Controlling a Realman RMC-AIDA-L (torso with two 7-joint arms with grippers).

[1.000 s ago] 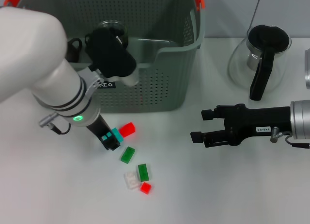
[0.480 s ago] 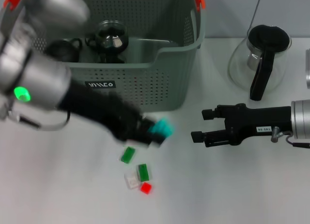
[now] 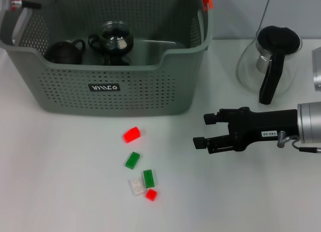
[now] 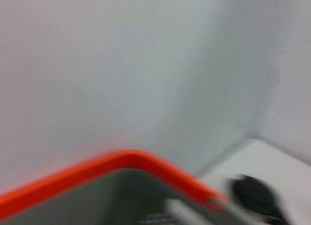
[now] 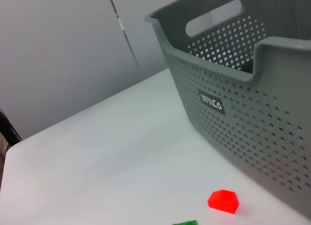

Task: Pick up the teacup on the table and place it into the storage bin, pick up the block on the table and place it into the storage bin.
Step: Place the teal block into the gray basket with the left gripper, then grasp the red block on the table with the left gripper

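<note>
The grey-green storage bin (image 3: 120,99) stands at the back left, and a dark teacup (image 3: 62,50) with a handle sits inside it. A red block (image 3: 132,135) lies on the table in front of the bin, and shows too as the red block (image 5: 223,200) beside the bin wall (image 5: 243,118). Close to it lie a green block (image 3: 132,160), another green block (image 3: 148,178), a white block (image 3: 135,187) and a small red block (image 3: 151,194). My right gripper (image 3: 201,130) hovers open and empty to the right of the blocks. My left gripper is out of view; its wrist view shows a blurred orange handle clip (image 4: 121,166).
A dark glass pot (image 3: 114,37) sits in the bin beside the teacup. A glass carafe (image 3: 271,56) with a black handle stands at the back right, and a metal object (image 3: 317,66) is cut off by the right edge.
My left arm swept right across the blocks, then lifted away up and left out of the head view. The red block lies where it was. My right gripper edged slightly left.
</note>
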